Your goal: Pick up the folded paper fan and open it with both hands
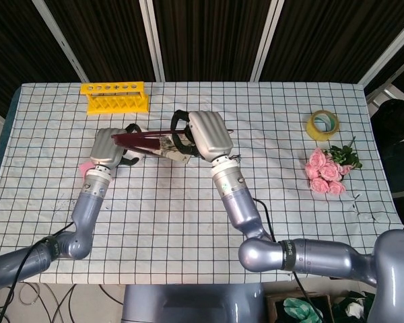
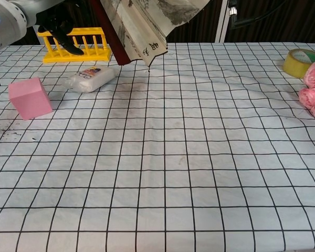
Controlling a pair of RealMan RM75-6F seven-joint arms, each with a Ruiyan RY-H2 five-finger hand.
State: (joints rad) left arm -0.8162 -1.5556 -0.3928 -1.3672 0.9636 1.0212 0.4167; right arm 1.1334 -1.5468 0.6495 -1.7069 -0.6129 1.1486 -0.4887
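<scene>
Both hands were over the checked tablecloth (image 1: 188, 229). The right hand (image 1: 205, 134) gripped the dark-ribbed folded paper fan (image 1: 151, 142), held above the table with its printed leaves partly spread. The left hand (image 1: 110, 148) was nearing the fan's far end, not yet touching it. Nearby lay a pink cube (image 2: 29, 97) and a white packet (image 2: 89, 79).

We can make out dark brush-written characters on the cream leaf of the paper fan (image 2: 142, 31), low near its bottom fold, though they are too small and tilted for us to read. There is coloured print on the white packet (image 2: 89, 79) too, blurred beyond reading. We find no other lettering or numbers legible in either view
</scene>
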